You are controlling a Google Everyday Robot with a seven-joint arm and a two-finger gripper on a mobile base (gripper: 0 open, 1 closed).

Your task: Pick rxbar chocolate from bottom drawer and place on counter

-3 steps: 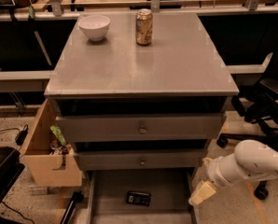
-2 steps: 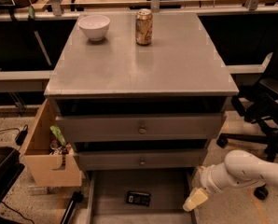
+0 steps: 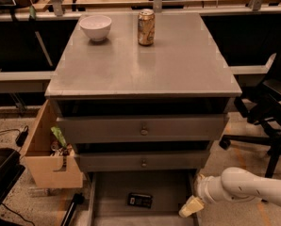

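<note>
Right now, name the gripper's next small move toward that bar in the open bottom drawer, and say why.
Probably slide the gripper sideways, toward the drawer's middle, until it is above the rxbar chocolate. The bar lies flat on the floor of the open bottom drawer, while the gripper hangs by the drawer's right-hand rail in the view, apart from the bar.

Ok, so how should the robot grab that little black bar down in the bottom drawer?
From above, pinching across its narrow width at the middle. The rxbar chocolate lies flat on the bottom drawer floor, long side left to right, apart from the walls, so probably only its edges can be caught. The gripper is to its right, by the drawer's right rail.
</note>
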